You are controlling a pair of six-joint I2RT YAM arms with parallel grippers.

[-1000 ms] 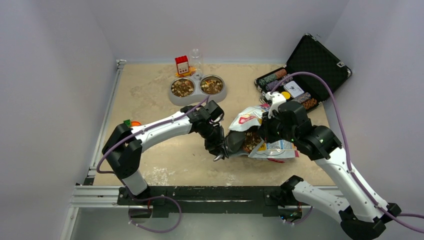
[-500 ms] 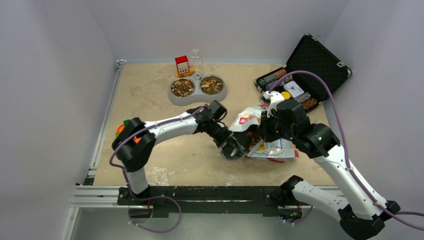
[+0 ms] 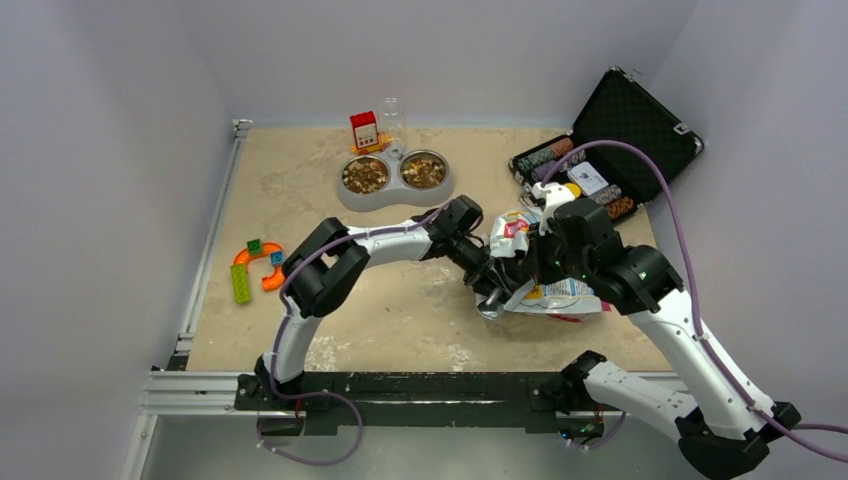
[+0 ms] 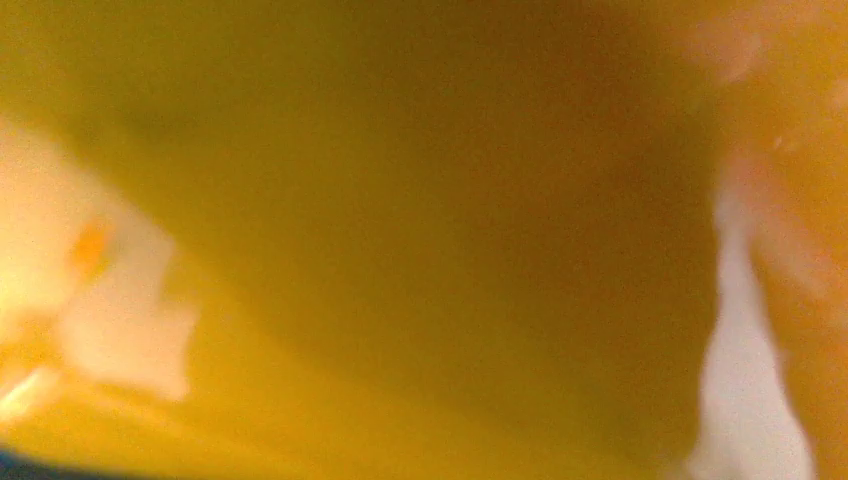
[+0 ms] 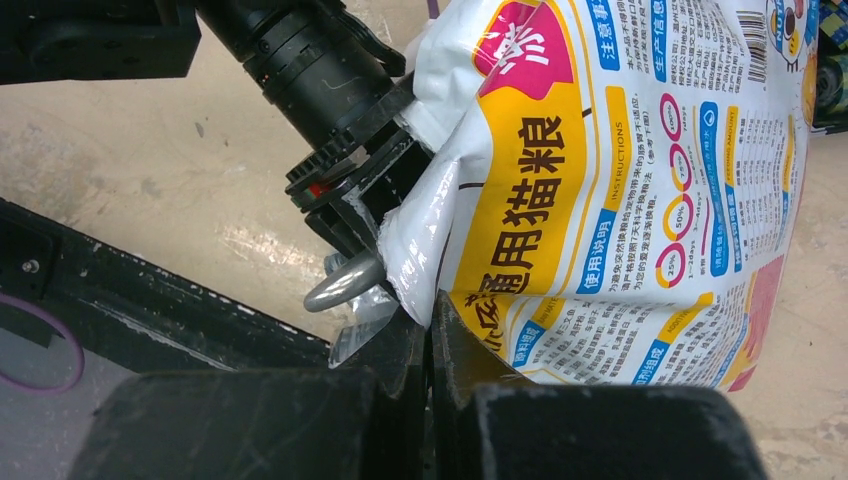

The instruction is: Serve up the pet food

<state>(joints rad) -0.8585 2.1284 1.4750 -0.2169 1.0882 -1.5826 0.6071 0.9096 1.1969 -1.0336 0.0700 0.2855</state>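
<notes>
**Clerk:** Right, item one: the pet food (image 3: pixel 365 176). Location?

**Checker:** Brown kibble, loose, lying in both wells of the grey double bowl (image 3: pixel 392 203) at the far side of the bench (image 3: pixel 400 320).

**Clerk:** Item two, the bag.

**Checker:** One printed bag (image 5: pixel 620 180), white and yellow with Chinese lettering. It lies on the bench right of centre, mouth turned leftward. Its contents cannot be seen. The left wrist view gives only a yellow blur.

**Clerk:** Left jaws?

**Checker:** At the end of the left arm (image 3: pixel 390 240), pushed into the bag's mouth, with the tips hidden under the plastic. They appear closed on the handle of one metal scoop (image 5: pixel 340 285). Only its looped grey end sticks out beneath them. The scoop's bowl is hidden.

**Clerk:** Right jaws?

**Checker:** Pressed together, pinching the bag's edge beside the mouth. The right arm (image 3: pixel 690 340) reaches over the bag from the near right.

**Clerk:** Sundries?

**Checker:**
- One red box (image 3: pixel 364 131) and one clear cup (image 3: pixel 392 113), side by side just behind the double bowl.
- One black case (image 3: pixel 625 125) in the far right corner, lid open, with rows of poker chips (image 3: pixel 548 158) inside.
- One cluster of toy blocks (image 3: pixel 255 268), orange and green, near the bench's left edge and well apart from the bag.
</notes>
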